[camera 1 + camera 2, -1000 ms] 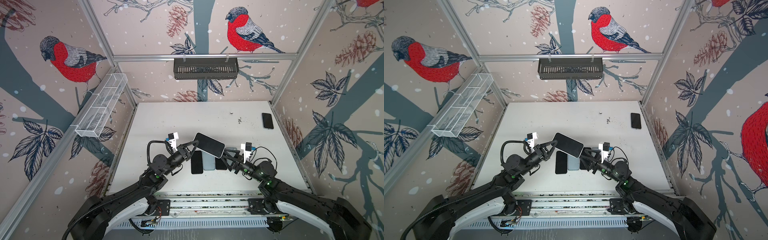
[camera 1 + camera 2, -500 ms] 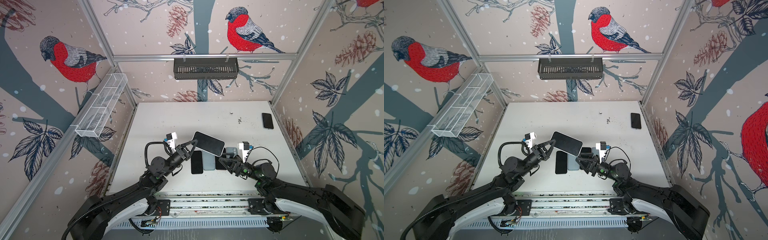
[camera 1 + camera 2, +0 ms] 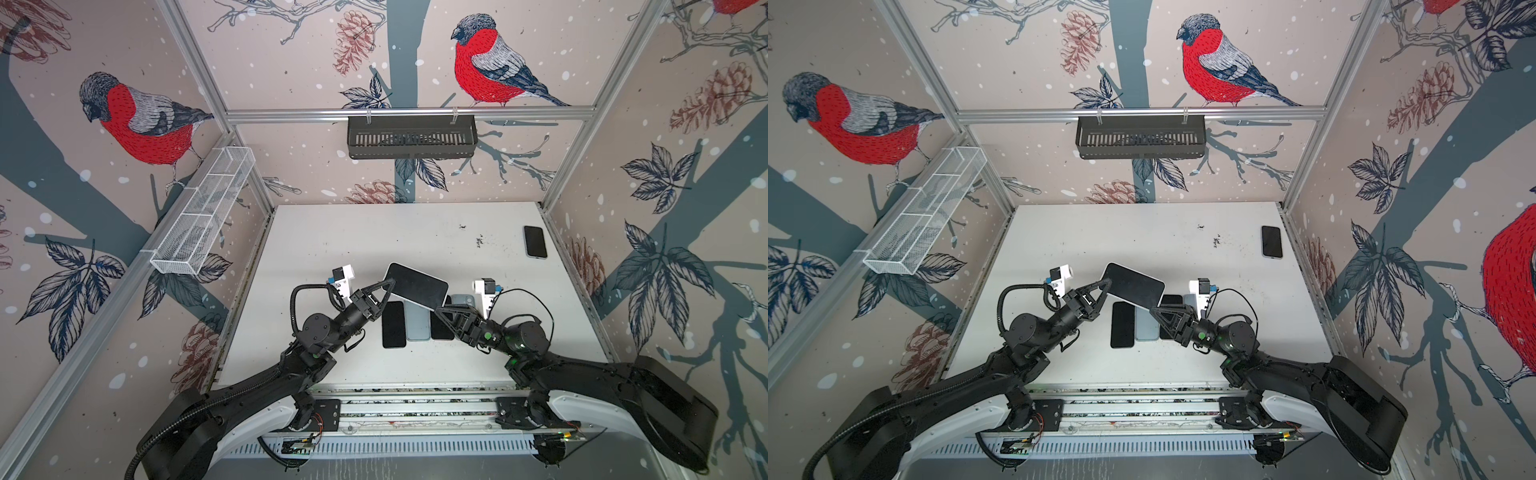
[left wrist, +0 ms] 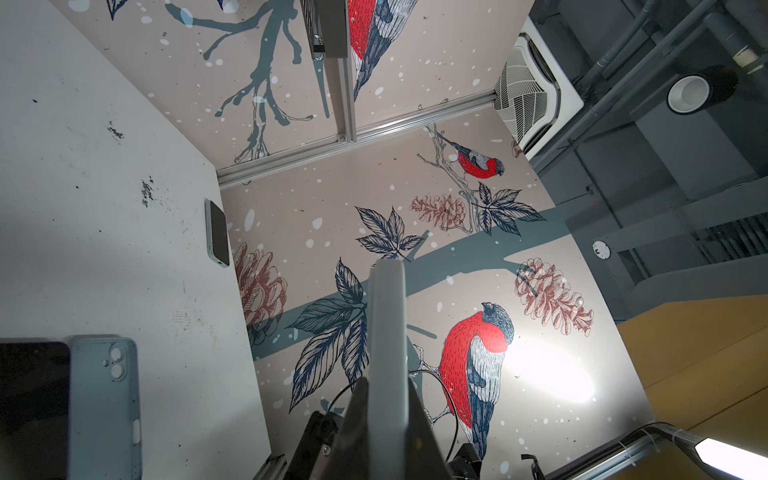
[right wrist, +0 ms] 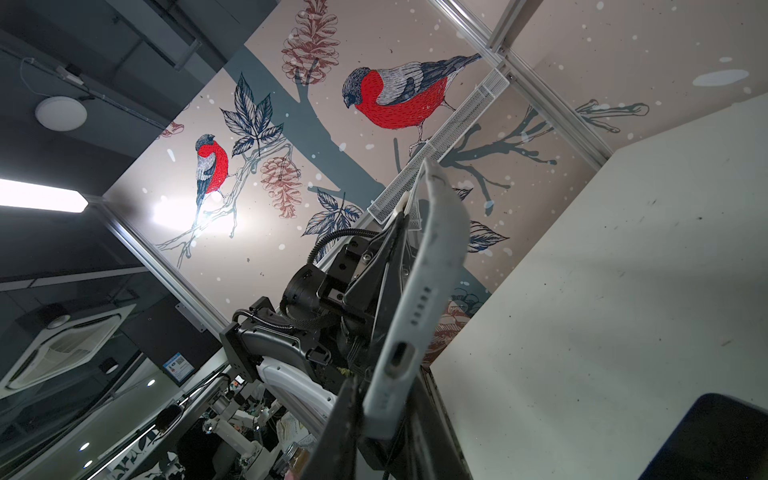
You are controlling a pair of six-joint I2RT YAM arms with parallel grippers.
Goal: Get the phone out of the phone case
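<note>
A phone [image 3: 415,286] with a dark screen sits in a pale grey phone case and hangs tilted above the table in both top views [image 3: 1133,284]. My left gripper [image 3: 389,285] is shut on its left end, and my right gripper [image 3: 440,308] is shut on its lower right corner. In the left wrist view the case [image 4: 386,324] shows edge-on, pinched between the left gripper's [image 4: 387,399] jaws. The right wrist view has the case's port end [image 5: 399,353] clamped in my right gripper [image 5: 380,419]. The phone is inside the case.
Under the held phone lie a black phone [image 3: 393,325], a grey-blue one [image 3: 417,328] and a dark one [image 3: 441,331]. Another phone [image 3: 535,242] lies at the far right edge. A black basket [image 3: 411,137] and a white wire tray [image 3: 203,212] hang on the walls.
My right gripper has moved up and left to the phone's lower right corner and closed on it. The left gripper has kept its hold, the phone rising slightly.
</note>
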